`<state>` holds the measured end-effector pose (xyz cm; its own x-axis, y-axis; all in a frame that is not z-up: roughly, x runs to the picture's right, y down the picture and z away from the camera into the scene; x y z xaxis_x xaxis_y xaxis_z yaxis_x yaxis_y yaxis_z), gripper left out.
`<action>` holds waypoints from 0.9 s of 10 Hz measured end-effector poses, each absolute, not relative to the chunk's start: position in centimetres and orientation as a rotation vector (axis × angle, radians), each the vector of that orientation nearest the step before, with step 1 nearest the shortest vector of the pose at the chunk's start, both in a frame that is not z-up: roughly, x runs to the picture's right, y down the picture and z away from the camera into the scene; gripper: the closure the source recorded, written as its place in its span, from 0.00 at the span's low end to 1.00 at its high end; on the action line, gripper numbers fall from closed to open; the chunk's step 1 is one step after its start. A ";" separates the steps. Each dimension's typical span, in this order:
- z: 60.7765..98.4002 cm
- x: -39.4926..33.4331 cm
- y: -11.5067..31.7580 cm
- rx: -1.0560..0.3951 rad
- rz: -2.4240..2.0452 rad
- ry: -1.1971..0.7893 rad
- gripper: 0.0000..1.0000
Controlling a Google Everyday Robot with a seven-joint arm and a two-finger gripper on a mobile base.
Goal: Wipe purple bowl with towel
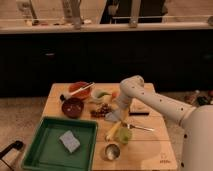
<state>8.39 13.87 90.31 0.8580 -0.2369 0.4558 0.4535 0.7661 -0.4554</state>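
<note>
The dark purple-red bowl [73, 106] stands on the left part of the wooden table [150, 150]. A grey-blue folded towel [69, 141] lies in the green tray [37, 157] at the front left. My gripper [113, 116] hangs low over the middle of the table, to the right of the bowl and apart from it, just above some food scraps [102, 111]. The white arm [150, 100] reaches in from the right.
An orange bowl [80, 90] with a utensil across it stands behind the purple bowl. A yellow item [113, 130], a green cup [124, 135], a small metal cup [112, 150], a fork [138, 127] and a pale board [139, 106] crowd the table's middle.
</note>
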 end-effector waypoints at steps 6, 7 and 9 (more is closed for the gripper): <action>90.7 9.1 14.8 -0.620 -0.372 -0.381 0.20; 90.7 9.3 14.9 -0.624 -0.366 -0.378 0.20; 90.8 9.9 15.1 -0.638 -0.357 -0.368 0.20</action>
